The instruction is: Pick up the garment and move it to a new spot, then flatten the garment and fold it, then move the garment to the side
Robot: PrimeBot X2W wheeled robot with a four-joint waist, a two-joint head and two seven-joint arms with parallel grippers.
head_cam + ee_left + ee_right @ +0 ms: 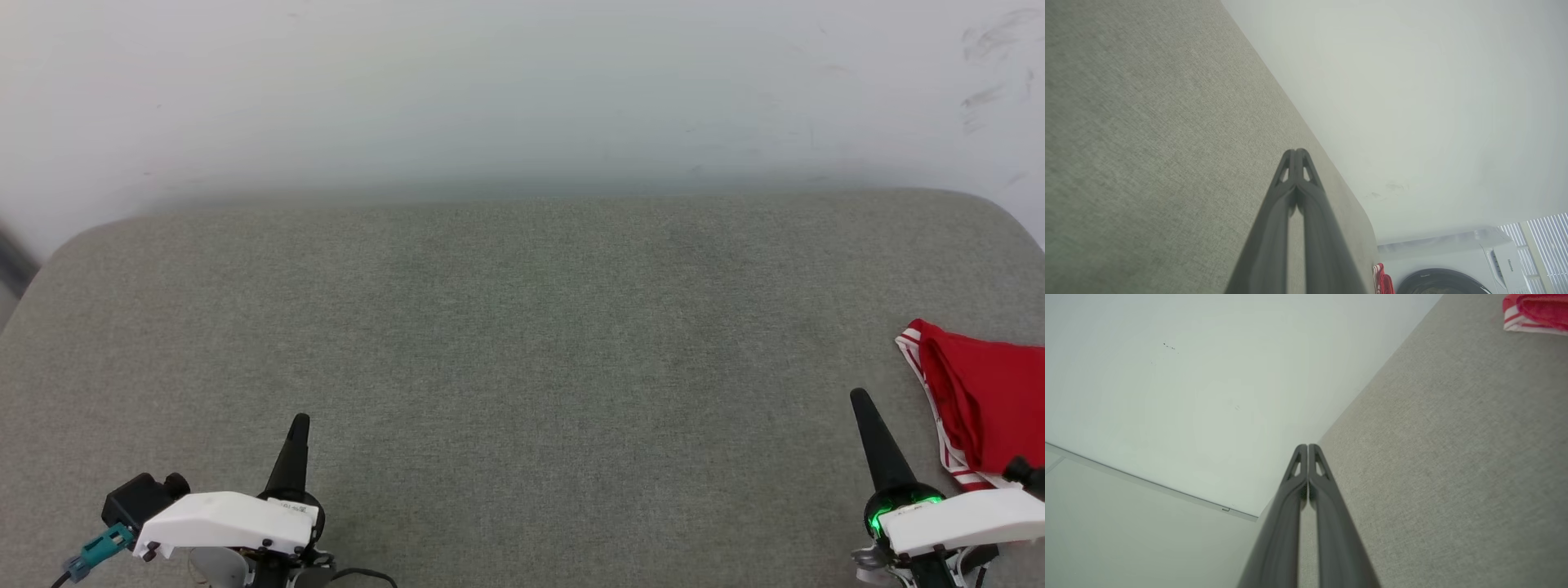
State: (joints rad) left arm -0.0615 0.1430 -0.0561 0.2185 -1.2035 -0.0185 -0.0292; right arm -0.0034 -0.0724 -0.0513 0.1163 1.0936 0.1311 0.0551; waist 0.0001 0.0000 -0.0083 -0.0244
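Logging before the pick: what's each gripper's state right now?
Left gripper: closed, holding nothing.
Right gripper: closed, holding nothing; the red jersey is not gripped.

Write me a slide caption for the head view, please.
Left gripper and right gripper shut; red garment folded at right edge of table.

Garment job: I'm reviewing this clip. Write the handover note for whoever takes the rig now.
Left gripper: shut, empty, at the front left of the table.
Right gripper: shut, empty, beside the garment, not touching it.
Garment: folded at the table's right edge, partly cut off in the head view.
Done: apparently everything; it lies folded and set aside.
Left: probably nothing.
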